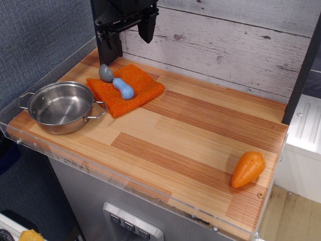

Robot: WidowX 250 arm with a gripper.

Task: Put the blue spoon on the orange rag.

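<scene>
The blue spoon [117, 83] lies on the orange rag [126, 90] at the back left of the wooden table. Its grey bowl points back-left and its light-blue handle points front-right. The rag lies flat just behind the steel pot. My gripper [131, 34] is raised well above the rag, near the top edge of the view. Its two black fingers hang apart, open and empty.
A steel pot [61, 107] with two handles stands at the left front of the rag. An orange plastic carrot [248, 169] lies near the table's front right corner. A plank wall [225, 45] runs behind the table, with a clear rim along the front edge.
</scene>
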